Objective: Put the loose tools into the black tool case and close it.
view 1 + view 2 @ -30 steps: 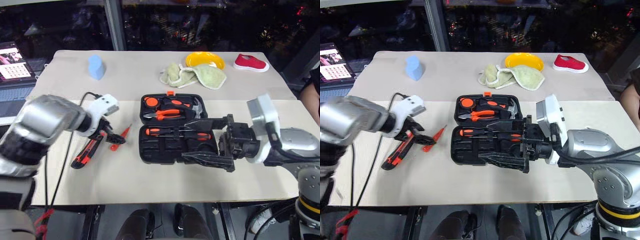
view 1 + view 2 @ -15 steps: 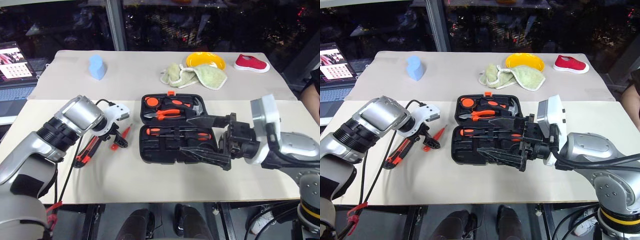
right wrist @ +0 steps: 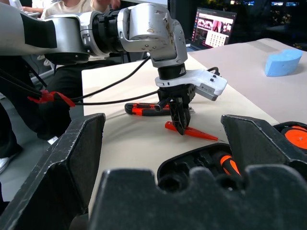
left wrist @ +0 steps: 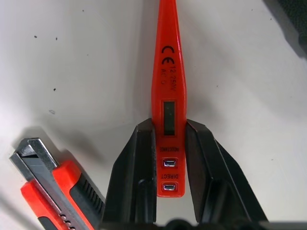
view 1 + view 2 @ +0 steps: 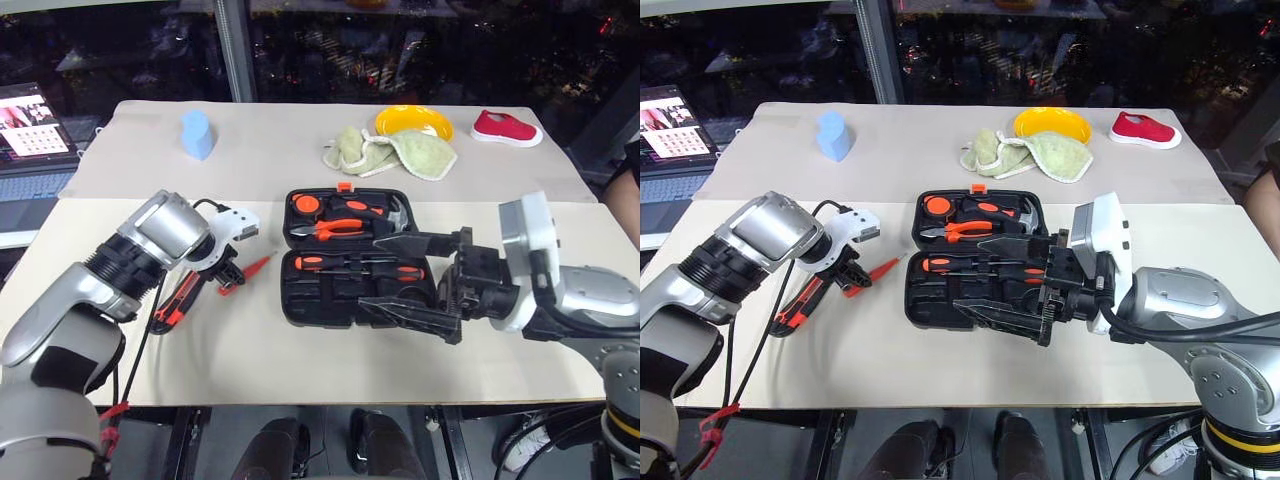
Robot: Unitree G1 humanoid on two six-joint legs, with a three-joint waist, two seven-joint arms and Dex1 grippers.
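The slim orange tester pen (image 4: pixel 167 86) lies on the beige table left of the black tool case (image 5: pixel 320 300). My left gripper (image 4: pixel 169 125) points down at it and is shut on its butt end, one finger on each side. The orange-and-black utility knife (image 5: pixel 178 300) rests on the table just left of that gripper. The case is open, with two orange-and-black screwdrivers (image 5: pixel 355 265) in its near half and pliers and a hammer in the lid (image 5: pixel 345 212). My right gripper (image 5: pixel 368 274) hangs open over the case's near half, pointing left, with nothing in it.
At the back of the table stand a blue block (image 5: pixel 196 133), green cloths (image 5: pixel 390 152), a yellow plate (image 5: pixel 415 120) and a red shoe (image 5: pixel 506 128). A laptop (image 5: pixel 35 125) sits at the far left. A black cable runs along my left arm.
My left gripper has come down over the tester pen and its fingers have closed from wide open onto the pen. The right gripper has stayed put.
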